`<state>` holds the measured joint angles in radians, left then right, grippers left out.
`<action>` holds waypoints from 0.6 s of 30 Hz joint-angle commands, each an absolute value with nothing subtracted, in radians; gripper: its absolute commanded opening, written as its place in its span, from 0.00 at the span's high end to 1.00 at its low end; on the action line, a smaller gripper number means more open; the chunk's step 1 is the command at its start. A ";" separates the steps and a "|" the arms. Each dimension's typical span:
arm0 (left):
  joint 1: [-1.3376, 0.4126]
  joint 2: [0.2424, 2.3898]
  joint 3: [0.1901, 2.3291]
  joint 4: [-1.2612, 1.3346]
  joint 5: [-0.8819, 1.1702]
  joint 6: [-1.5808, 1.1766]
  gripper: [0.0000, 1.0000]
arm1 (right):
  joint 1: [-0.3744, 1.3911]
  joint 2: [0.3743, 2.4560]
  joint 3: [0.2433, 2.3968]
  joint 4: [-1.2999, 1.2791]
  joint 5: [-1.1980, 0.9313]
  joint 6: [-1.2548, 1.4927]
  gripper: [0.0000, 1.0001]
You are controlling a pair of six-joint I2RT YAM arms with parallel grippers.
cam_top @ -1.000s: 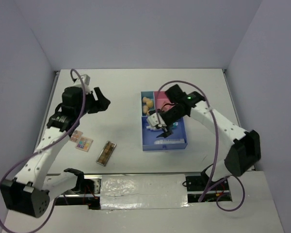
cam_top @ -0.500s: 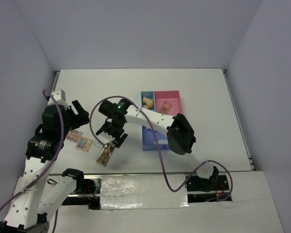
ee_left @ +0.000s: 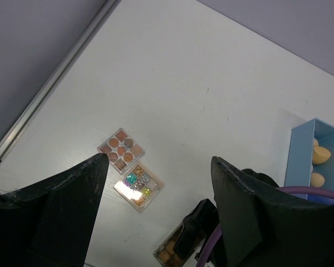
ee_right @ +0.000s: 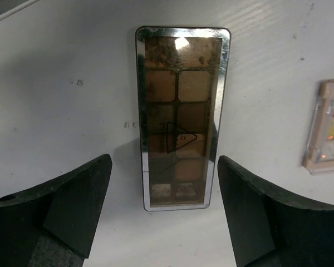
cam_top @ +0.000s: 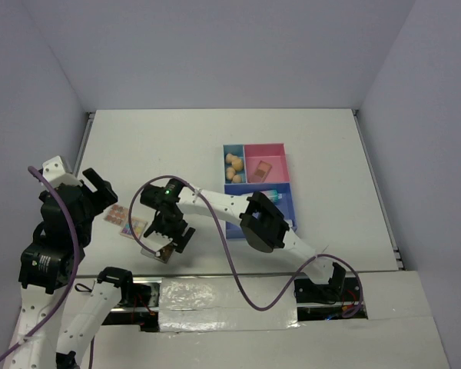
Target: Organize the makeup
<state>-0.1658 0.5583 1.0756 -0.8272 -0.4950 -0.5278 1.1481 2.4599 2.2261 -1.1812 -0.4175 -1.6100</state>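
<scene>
Tray (cam_top: pixel 292 209): beige egg-shaped sponges (cam_top: pixel 233 164) in teal bay; pink palette (cam_top: pixel 261 168) in pink bay; bottle (cam_top: pixel 270 195) in blue bay.
Table (cam_top: pixel 177 138): brown palette (ee_right: pixel 181 117), rectangular and shiny-rimmed, flat beneath the spread right end effector (ee_right: pixel 164 164); multicolour palette (ee_left: pixel 138 187) beside round-pan palette (ee_left: pixel 121 150).
Left end effector (ee_left: pixel 159 162): spread, empty.

The left arm (cam_top: pixel 50 231) and right arm (cam_top: pixel 215 204) are white with black joints. Each carries a purple cable (ee_left: pixel 312 189). 1 green light (cam_top: pixel 167 191) glows.
</scene>
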 commanded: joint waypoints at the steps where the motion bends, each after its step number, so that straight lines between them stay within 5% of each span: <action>1: -0.163 0.552 1.089 -0.830 -0.534 -0.529 0.13 | 1.155 2.482 2.269 -1.220 -0.391 -1.612 0.16; 10: -0.163 0.548 1.028 -0.815 -0.482 -0.571 0.13 | 1.157 2.534 2.289 -1.273 -0.359 -1.608 0.24; 18: -0.163 0.506 0.921 -0.749 -0.454 -0.649 0.29 | 1.140 2.415 2.113 -1.236 -0.376 -1.537 0.67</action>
